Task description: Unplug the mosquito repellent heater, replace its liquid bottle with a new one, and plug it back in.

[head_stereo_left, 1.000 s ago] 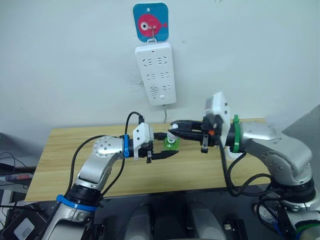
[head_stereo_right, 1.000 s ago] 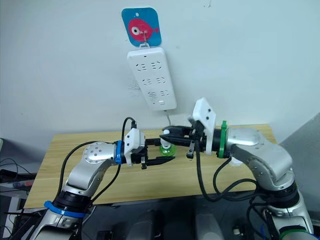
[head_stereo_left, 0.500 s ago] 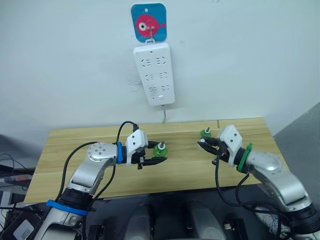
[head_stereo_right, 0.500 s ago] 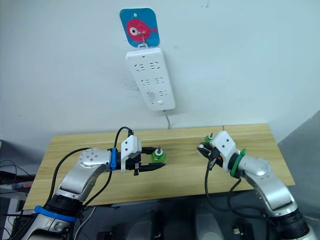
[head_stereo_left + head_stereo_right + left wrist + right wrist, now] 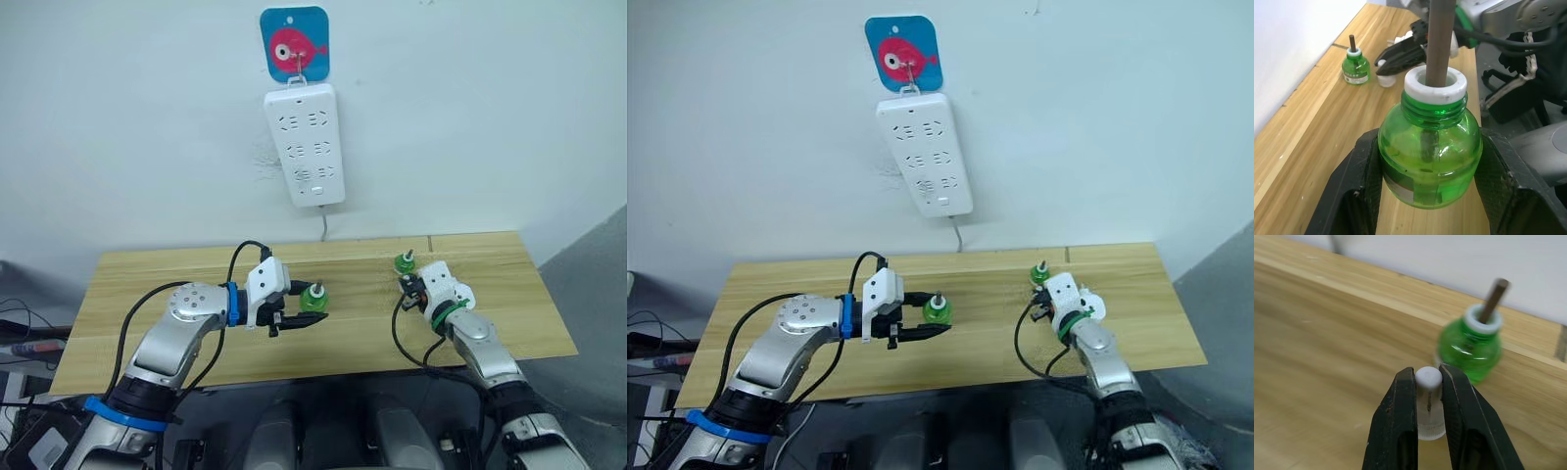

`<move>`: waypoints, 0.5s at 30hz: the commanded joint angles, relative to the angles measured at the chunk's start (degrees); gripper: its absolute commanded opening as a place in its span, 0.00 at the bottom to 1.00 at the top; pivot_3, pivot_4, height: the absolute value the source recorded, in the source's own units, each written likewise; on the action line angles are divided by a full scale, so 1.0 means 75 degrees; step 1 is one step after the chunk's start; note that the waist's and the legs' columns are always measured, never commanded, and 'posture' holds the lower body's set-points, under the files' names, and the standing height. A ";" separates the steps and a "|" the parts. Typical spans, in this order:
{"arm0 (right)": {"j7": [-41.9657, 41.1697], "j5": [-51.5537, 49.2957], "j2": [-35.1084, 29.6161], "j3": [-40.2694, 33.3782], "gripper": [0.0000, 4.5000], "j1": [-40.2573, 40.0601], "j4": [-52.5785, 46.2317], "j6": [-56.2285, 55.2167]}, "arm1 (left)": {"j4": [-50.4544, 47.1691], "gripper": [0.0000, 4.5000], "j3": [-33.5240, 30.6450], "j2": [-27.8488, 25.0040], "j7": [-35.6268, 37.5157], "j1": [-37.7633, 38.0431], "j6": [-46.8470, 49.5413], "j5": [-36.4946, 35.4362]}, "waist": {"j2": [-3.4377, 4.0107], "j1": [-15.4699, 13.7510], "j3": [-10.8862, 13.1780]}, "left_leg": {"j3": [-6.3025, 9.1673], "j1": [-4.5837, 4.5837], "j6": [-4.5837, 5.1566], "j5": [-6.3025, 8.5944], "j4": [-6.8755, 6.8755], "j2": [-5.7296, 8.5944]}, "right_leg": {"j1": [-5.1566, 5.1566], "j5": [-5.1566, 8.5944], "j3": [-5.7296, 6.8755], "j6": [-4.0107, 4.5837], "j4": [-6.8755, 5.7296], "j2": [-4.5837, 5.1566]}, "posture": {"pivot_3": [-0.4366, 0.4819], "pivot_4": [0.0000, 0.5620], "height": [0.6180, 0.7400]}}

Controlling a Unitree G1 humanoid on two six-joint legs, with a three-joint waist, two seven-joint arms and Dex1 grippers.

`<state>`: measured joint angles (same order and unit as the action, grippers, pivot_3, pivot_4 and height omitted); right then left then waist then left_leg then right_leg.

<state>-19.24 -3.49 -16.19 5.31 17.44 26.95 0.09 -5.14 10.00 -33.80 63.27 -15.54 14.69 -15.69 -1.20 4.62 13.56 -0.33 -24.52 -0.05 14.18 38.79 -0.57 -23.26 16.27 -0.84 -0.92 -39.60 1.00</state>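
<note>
My left gripper [image 5: 315,305] is shut on a green liquid bottle [image 5: 313,297] with a white neck and a brown wick, held upright well above the wooden table [image 5: 147,284]. The bottle [image 5: 1430,147] sits between both black fingers. My right gripper [image 5: 1427,374] is shut on a small white cap [image 5: 1429,404], low over the table at the right. Just behind it stands a second green bottle [image 5: 1470,345], upright with its wick bare, and also seen as the second bottle [image 5: 403,261] near the table's back edge. The mosquito repellent heater is on the table at the right, partly hidden by my right gripper.
A long white power strip [image 5: 306,145] hangs on the wall under a blue hook plate with a pink fish [image 5: 295,43]; its cord drops behind the table. Cables and gear [image 5: 24,338] lie off the table's left end.
My right gripper has pulled away from the bottle in my left gripper, moved right and sunk to the table beside the second bottle. The left gripper has barely moved.
</note>
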 commanded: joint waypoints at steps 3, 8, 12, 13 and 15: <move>0.0134 -0.0142 0.0209 -0.0481 0.24 0.0075 0.0569 -0.0244 | -0.0448 0.50 -0.0105 -0.0068 -0.0008 0.0076 0.0043 -0.0162 | 0.0000 -0.0005 0.0000 | -0.0002 0.0001 0.0000 0.0000 0.0000 0.0000 | 0.0004 0.0000 -0.0003 0.0000 0.0001 0.0001 | 0.36 0.43 1.00; -0.0152 -0.0728 0.0392 -0.0863 0.62 -0.0279 -0.0627 0.0085 | -0.0485 0.50 -0.0122 -0.0065 -0.0037 0.0135 0.0063 -0.0157 | 0.0002 0.0000 0.0001 | -0.0001 0.0004 0.0000 0.0000 -0.0001 0.0000 | 0.0006 0.0000 -0.0002 0.0001 -0.0001 0.0002 | 0.36 0.43 1.00; -0.1116 -0.1478 -0.0195 -0.0706 0.94 -0.0874 -0.3355 0.1424 | -0.0468 0.50 -0.0159 -0.0058 -0.0008 0.0115 0.0093 -0.0204 | 0.0021 -0.0006 0.0013 | -0.0002 0.0003 0.0000 0.0000 -0.0001 0.0000 | 0.0004 0.0000 -0.0004 0.0000 -0.0004 0.0004 | 0.35 0.43 1.00; -0.1555 -0.1542 -0.0539 -0.0468 0.95 -0.1009 -0.4104 0.1719 | -0.0441 0.50 -0.0167 -0.0058 0.0030 0.0094 0.0096 -0.0227 | 0.0025 -0.0010 0.0015 | -0.0001 0.0003 0.0000 0.0000 0.0000 0.0001 | 0.0004 0.0000 -0.0004 0.0000 -0.0004 0.0005 | 0.34 0.42 1.00; -0.2433 -0.1785 -0.1311 0.0028 0.95 -0.1142 -0.5519 0.2359 | -0.0401 0.50 -0.0161 -0.0059 0.0156 0.0025 0.0098 -0.0301 | 0.0025 -0.0004 0.0015 | -0.0002 0.0003 0.0001 0.0000 0.0002 0.0004 | 0.0006 0.0000 -0.0003 -0.0001 -0.0002 0.0006 | 0.33 0.42 1.00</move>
<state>-32.21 -14.71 -24.27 3.09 9.28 -5.22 14.62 -6.51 9.55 -34.06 63.49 -14.65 15.86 -16.25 -1.01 4.59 13.67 -0.33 -24.50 -0.04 14.18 38.81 -0.55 -23.21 16.27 -0.85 -0.93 -39.59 1.04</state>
